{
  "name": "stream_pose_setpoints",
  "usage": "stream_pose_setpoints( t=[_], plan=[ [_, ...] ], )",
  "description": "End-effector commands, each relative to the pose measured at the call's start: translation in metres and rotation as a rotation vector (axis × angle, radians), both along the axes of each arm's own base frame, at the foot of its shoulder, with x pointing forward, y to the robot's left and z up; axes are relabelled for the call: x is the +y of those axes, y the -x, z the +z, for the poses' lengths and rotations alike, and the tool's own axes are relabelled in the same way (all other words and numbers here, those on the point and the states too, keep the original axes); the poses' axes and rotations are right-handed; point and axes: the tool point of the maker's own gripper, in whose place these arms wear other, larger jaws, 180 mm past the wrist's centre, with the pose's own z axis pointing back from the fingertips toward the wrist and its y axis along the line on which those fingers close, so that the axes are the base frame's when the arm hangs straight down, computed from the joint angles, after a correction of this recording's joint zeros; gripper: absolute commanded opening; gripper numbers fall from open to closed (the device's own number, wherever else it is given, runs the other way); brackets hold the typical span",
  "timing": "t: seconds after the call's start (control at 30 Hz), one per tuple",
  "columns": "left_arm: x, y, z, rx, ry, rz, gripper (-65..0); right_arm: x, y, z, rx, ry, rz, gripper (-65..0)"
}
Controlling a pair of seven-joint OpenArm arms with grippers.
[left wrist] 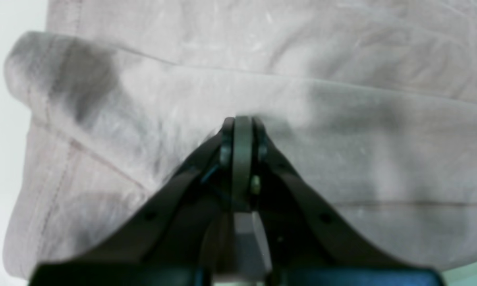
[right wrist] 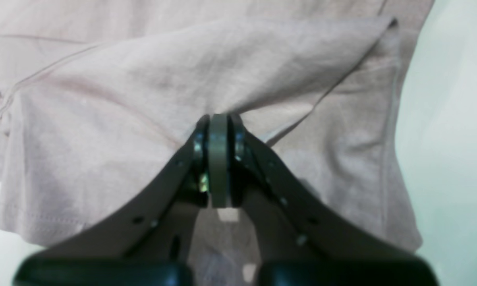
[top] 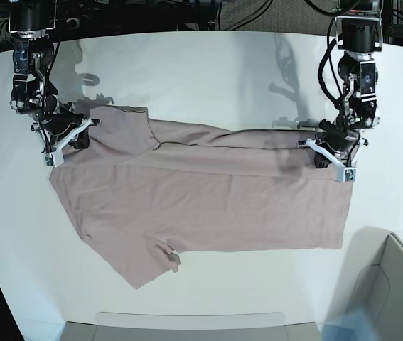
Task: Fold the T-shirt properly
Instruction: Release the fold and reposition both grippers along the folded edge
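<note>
The mauve-pink T-shirt (top: pixel 208 192) lies on the white table (top: pixel 208 78), with its far long edge folded toward the front. My left gripper (top: pixel 332 153) is at the shirt's right end in the base view. It is shut, and its tips (left wrist: pixel 242 119) pinch a raised fold of cloth (left wrist: pixel 341 139). My right gripper (top: pixel 66 135) is at the shirt's far left corner. It is also shut, and its tips (right wrist: pixel 218 117) pinch a lifted flap of the cloth (right wrist: pixel 103 119). A sleeve points toward the front edge. The collar is hidden.
A grey bin (top: pixel 393 298) stands at the front right corner. A flat grey tray (top: pixel 187 323) lies along the front edge. Cables and dark equipment line the far edge behind both arms.
</note>
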Motion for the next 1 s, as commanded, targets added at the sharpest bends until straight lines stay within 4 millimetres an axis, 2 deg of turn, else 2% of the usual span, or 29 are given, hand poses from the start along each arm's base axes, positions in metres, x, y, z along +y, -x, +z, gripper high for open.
stream_pose_setpoints(
  t=[0.0, 0.13, 0.27, 0.4, 0.5, 0.53, 0.63, 0.77, 0.87, 0.97],
  plan=[
    [0.010, 0.103, -0.051, 0.421, -0.062, -0.014, -65.0, -0.006, 0.027, -0.017, 0.115, 0.044, 0.018, -63.4],
    [0.003, 0.128, -0.046, 0.431, -0.072, -0.048, -65.0, 0.000, 0.045, -0.020, 0.134, 0.045, 0.037, -63.4],
    [0.000, 0.159, -0.050, 0.478, -0.072, -0.060, -65.0, 0.005, 0.064, -0.021, 0.150, 0.048, 0.060, -63.4],
    [0.019, 0.188, -0.050, 0.518, -0.079, 0.006, -65.0, 0.004, 0.084, -0.022, 0.175, 0.065, 0.082, -63.4],
    [0.033, 0.195, -0.042, 0.505, -0.095, 0.043, -65.0, 0.005, 0.097, -0.023, 0.195, 0.068, 0.091, -63.4],
    [0.038, 0.198, -0.037, 0.499, -0.103, 0.052, -65.0, -0.001, 0.101, -0.023, 0.200, 0.078, 0.087, -63.4],
    [0.045, 0.195, -0.024, 0.467, -0.120, 0.064, -65.0, -0.009, 0.109, -0.022, 0.207, 0.080, 0.060, -63.4],
    [0.044, 0.190, -0.016, 0.464, -0.124, 0.056, -65.0, -0.015, 0.116, -0.018, 0.210, 0.018, 0.009, -63.4],
    [0.040, 0.181, -0.009, 0.439, -0.125, 0.045, -65.0, -0.014, 0.112, -0.011, 0.189, -0.012, -0.008, -63.4],
    [0.036, 0.164, 0.005, 0.380, -0.135, 0.027, -65.0, -0.009, 0.104, 0.001, 0.148, -0.015, 0.005, -63.4]
  ],
)
